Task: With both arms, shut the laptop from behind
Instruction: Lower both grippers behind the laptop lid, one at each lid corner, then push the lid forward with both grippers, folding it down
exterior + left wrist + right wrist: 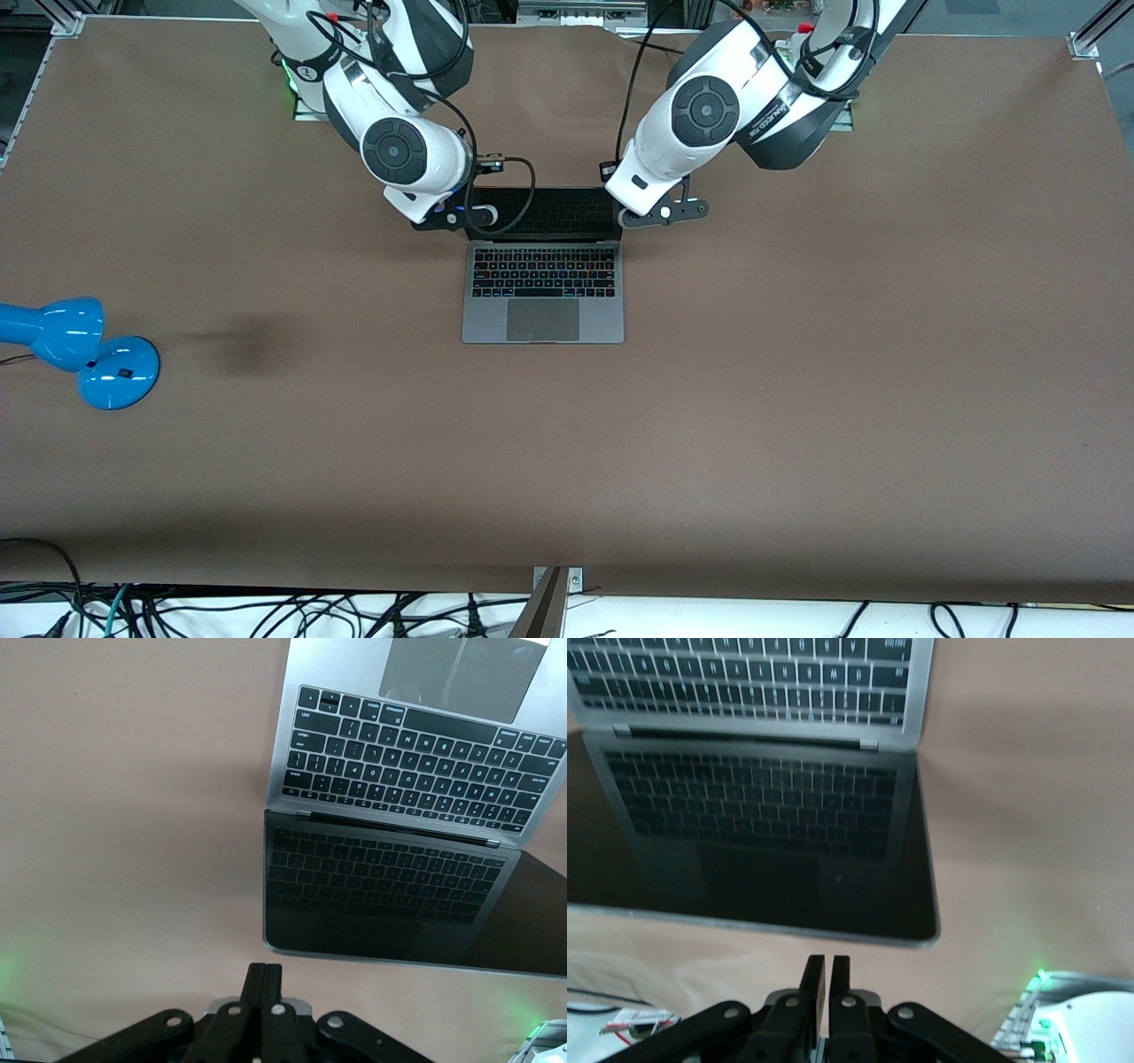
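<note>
In the front view the blue desk lamp [84, 348] lies nearest the camera, at the right arm's end of the brown table [797, 399], well apart from everything else. The laptop [542, 292] sits open at the middle of the table, its trackpad toward the camera and its dark screen raised on the side toward the robots' bases. The right hand [456, 215] hangs at one upper corner of the screen, the left hand [664, 213] at the other. A black band on the left arm carries small white lettering, too small to read. In the left wrist view the left hand [264, 979] has its fingers pressed together, just above the screen's top edge, which mirrors the keys. In the right wrist view the right hand [825, 970] shows its fingers nearly together with a thin slit between, just above the screen's corner; key legends are visible but illegible.
</note>
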### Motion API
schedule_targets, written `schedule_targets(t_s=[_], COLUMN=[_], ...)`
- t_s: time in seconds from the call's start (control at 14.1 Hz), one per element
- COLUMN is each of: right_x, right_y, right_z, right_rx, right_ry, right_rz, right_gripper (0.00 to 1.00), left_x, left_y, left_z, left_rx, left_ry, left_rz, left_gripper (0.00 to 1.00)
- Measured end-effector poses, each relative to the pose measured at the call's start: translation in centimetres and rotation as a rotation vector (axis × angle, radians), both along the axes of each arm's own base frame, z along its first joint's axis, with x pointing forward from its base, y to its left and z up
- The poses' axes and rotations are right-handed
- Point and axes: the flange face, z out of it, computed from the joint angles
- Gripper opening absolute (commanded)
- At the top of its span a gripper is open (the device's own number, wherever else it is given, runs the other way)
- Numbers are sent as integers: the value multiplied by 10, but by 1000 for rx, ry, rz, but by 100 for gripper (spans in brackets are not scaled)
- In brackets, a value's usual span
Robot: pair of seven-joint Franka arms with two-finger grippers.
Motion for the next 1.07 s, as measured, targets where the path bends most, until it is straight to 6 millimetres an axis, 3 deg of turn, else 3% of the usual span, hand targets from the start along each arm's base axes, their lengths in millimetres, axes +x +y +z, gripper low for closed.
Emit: schedule_targets(t_s=[0.57, 1.07], right_x=[40, 55], right_y=[-38, -38], right_z=[1, -8], right_rx=[78, 132], right_ry=[-75, -145], right_rz=[9, 11], right_gripper=[9, 9], left_x=[-2, 18], left_y=[-14, -10], left_z=[-22, -40], left_rx=[-22, -54], left_ry=[18, 8], left_rz=[12, 64], left_gripper=[0, 0])
